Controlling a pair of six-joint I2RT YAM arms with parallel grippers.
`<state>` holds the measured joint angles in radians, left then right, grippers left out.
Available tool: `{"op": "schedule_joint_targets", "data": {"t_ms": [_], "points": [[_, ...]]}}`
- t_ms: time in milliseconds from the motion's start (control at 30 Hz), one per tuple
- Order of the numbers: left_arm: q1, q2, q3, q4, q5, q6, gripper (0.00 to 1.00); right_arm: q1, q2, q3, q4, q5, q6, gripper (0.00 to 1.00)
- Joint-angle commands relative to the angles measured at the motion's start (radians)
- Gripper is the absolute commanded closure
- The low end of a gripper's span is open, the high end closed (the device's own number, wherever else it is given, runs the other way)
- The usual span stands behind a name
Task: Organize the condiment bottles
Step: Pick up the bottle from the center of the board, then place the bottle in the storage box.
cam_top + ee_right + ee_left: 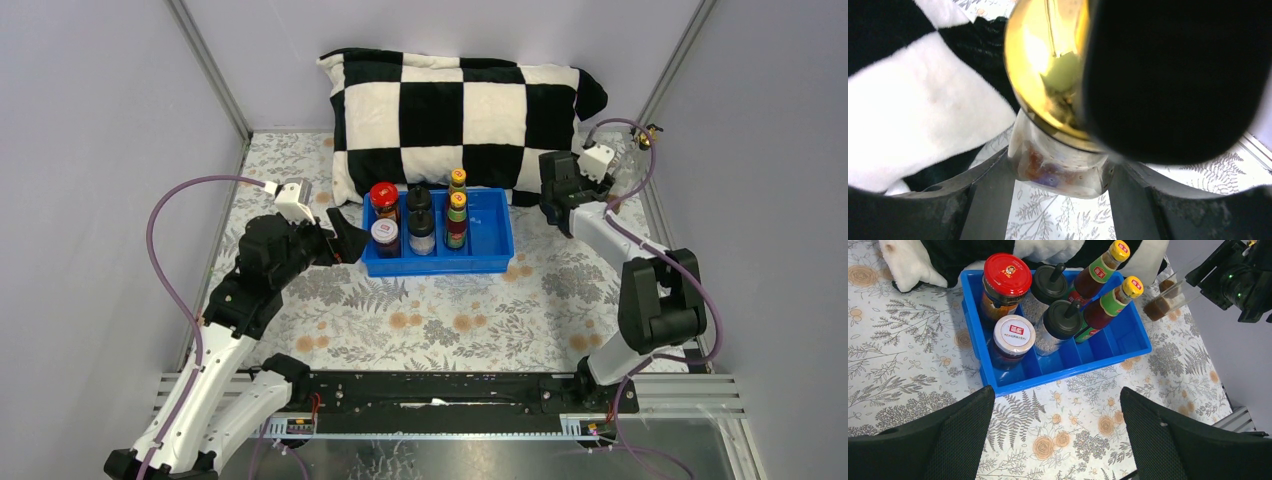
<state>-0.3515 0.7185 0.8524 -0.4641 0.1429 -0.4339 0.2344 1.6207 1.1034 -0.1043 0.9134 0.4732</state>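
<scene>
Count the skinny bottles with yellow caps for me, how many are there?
2. Both stand in the blue plastic tray: the rear slim yellow-capped sauce bottle and the front slim yellow-capped sauce bottle, one right behind the other.

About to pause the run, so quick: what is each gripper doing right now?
Left gripper: open, empty, beside the blue tray.
Right gripper: shut on a gold-spouted glass bottle.

Blue tray on flower-printed table
Red-lidded jar, white-lidded jar, black-and-white checked pillow, gold-spouted bottle.
</scene>
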Motion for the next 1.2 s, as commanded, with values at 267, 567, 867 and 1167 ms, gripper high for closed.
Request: {"op": "schedule_joint_targets", "data": {"t_ms": [267,567,867,1167], "points": [[0.01,-0.002,0.028,-0.004,0.005,-0.02,0.01,0.09,-0.24,-0.109,0.002,0.029,-0.037,0.62],[0.009,0.006,0.021,0.001,-0.008,-0.027,0.01,0.132,-0.322,-0.038,0.018,-0.021,-0.166,0.64],[0.01,0.006,0.022,0.001,-0.016,-0.034,0.01,0.211,-0.289,0.126,0.0,-0.168,-0.285,0.64],[0.009,0.008,0.011,0.005,-0.02,-0.038,0.01,0.269,-0.247,0.188,0.05,-0.328,-0.336,0.65]]}}
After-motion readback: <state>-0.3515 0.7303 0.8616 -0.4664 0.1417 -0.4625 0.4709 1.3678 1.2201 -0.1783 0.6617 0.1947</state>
